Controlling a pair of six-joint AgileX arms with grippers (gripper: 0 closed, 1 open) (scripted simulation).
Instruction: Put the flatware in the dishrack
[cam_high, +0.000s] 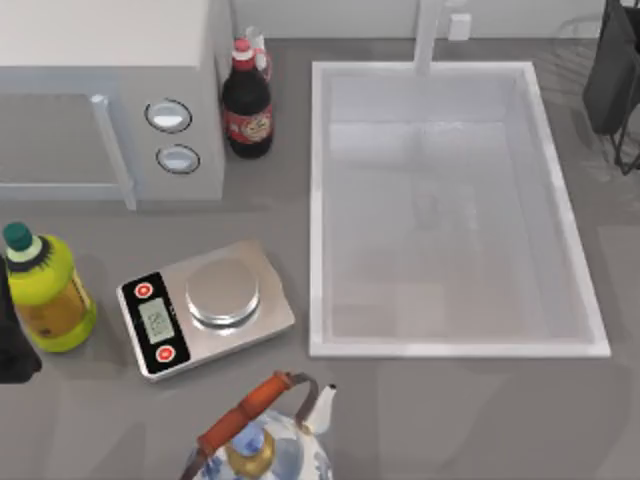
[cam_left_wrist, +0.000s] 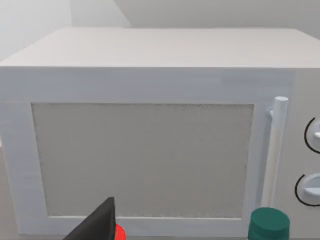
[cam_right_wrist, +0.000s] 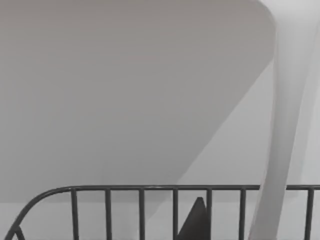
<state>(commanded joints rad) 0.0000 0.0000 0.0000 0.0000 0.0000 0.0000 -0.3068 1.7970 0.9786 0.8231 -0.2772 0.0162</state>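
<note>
**While the right gripper is hanging over the dishrack, its hold is not confirmable**

Whether the right gripper (cam_high: 610, 70) is closed or open, I cannot tell. The right wrist view is showing one dark tip above the wire rail of the dishrack (cam_right_wrist: 140, 189), nothing more. A pale, long, straight form is rising beside that tip. I am judging it to be the spoon (cam_right_wrist: 282, 150), carried at the rack, though that reading is uncertain.

Handling: the spoon is appearing light, rigid and smooth, so it is likely to slip or pivot if pinched near one end. The better hold is across the thin handle, close to the middle, with the bowl left free.

Pose: in the top view the right arm is reaching to the far right corner, directly above the dishrack and beyond the sink (cam_high: 320, 200).

The left gripper (cam_high: 12, 345) is sitting parked at the left edge, just beside the yellow bottle (cam_high: 45, 295) and facing the microwave (cam_left_wrist: 150, 80). Its state likewise cannot be told.
</note>
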